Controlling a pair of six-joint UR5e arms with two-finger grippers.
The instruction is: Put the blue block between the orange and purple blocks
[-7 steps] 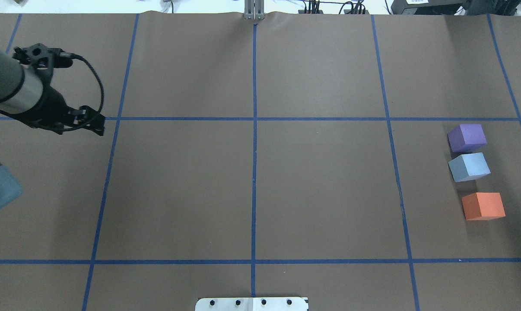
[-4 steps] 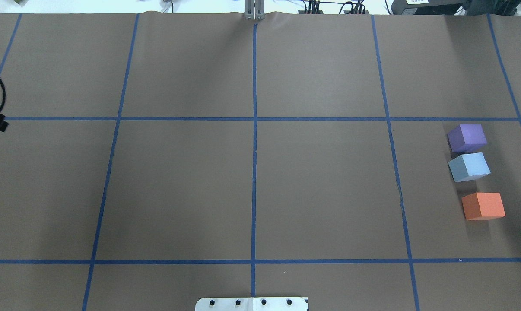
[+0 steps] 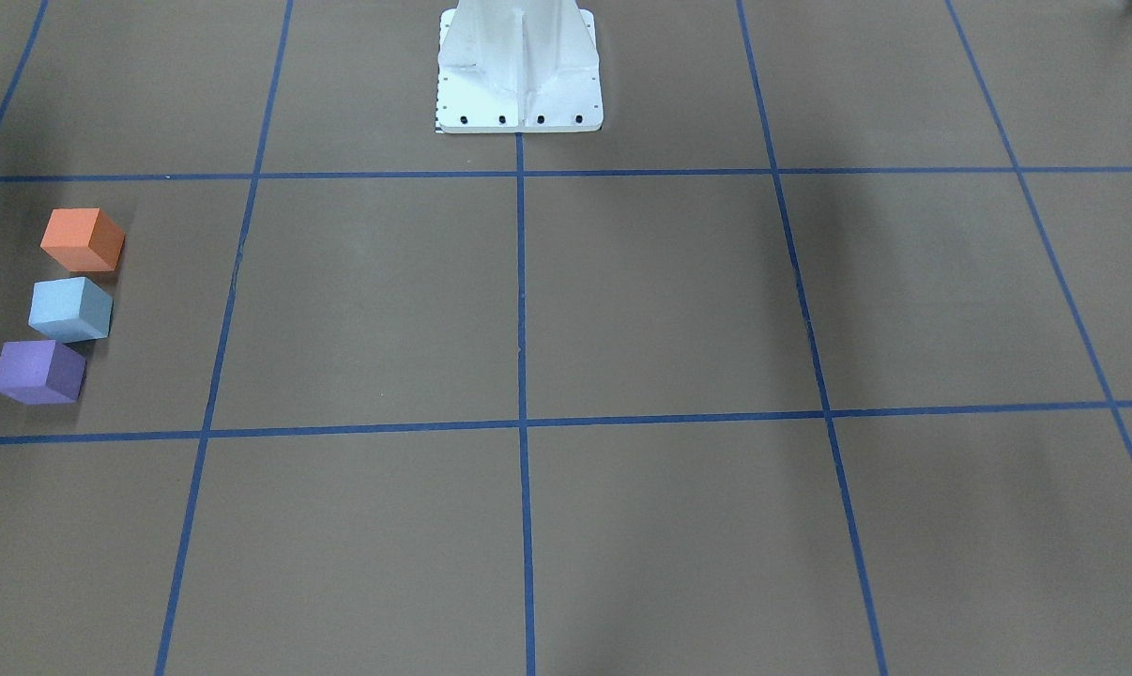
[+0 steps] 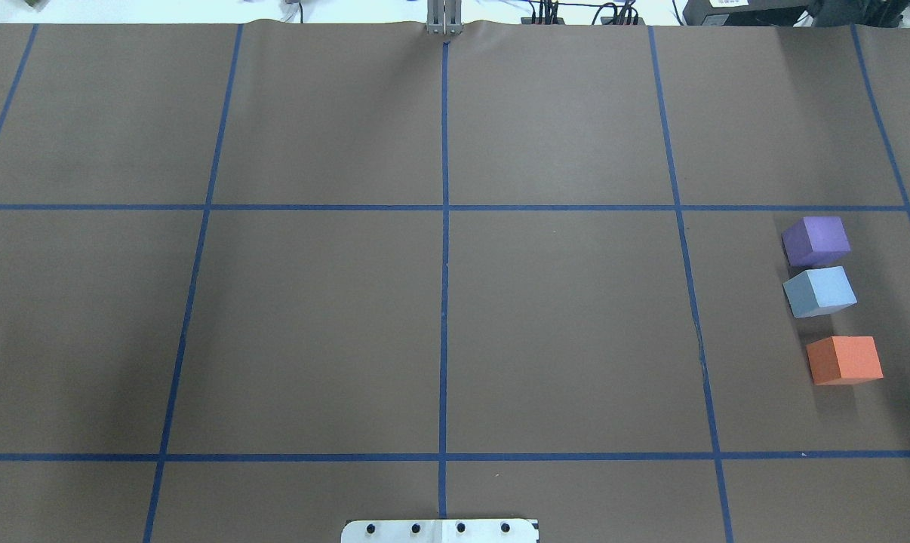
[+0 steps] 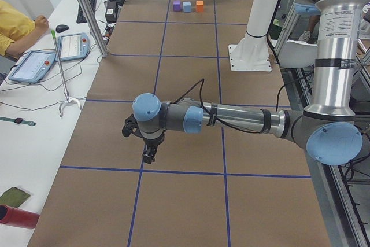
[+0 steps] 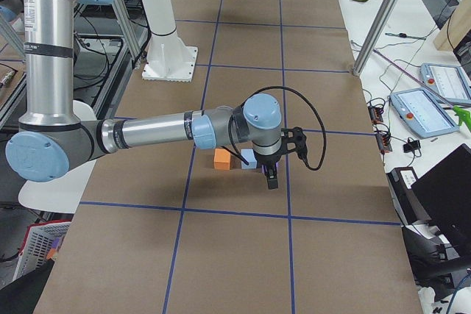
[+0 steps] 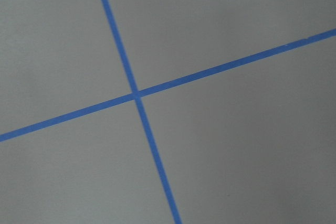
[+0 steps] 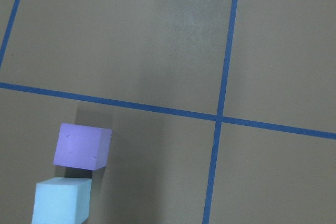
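Note:
The blue block (image 4: 819, 291) sits on the brown table between the purple block (image 4: 816, 240) and the orange block (image 4: 844, 360), in a row at the right. It stands nearer the purple one. The front-facing view shows the same row: orange block (image 3: 83, 239), blue block (image 3: 70, 308), purple block (image 3: 38, 372). The right wrist view shows the purple block (image 8: 83, 146) and the blue block (image 8: 60, 201). My right gripper (image 6: 271, 179) hovers beside the blocks, and my left gripper (image 5: 148, 155) hangs over bare table far from them. Both show only in side views, so I cannot tell if they are open.
The white robot base plate (image 4: 440, 530) sits at the table's near edge. Blue tape lines (image 7: 137, 96) grid the brown paper. An operator (image 5: 17, 24) and tablets (image 5: 32, 65) are at a side desk beyond the far long edge.
My left arm has drawn back out of the overhead view's left edge. The three blocks have not moved.

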